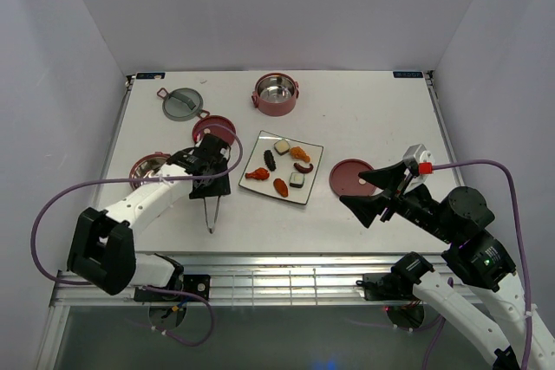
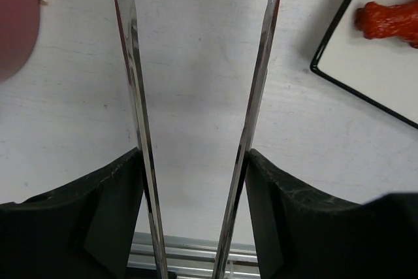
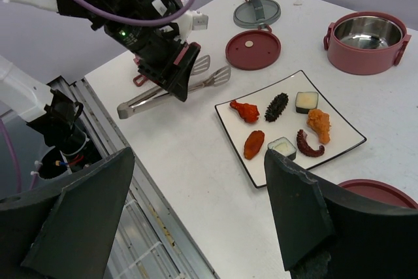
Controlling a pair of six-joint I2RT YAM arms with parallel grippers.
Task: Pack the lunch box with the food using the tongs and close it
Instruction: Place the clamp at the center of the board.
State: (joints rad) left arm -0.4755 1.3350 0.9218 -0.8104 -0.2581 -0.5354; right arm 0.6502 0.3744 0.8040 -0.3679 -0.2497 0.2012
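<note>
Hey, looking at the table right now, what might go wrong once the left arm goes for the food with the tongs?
1. The left gripper holds the tongs only by their two thin arms pressing against its jaws, so they might twist or slip when squeezed.
2. The food pieces lie close together on the square plate, so the tongs' tips may nudge a neighbouring piece.

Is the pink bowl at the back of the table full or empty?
Empty. The bowl shows a bare, shiny steel inside, and the food pieces lie on the square plate.
</note>
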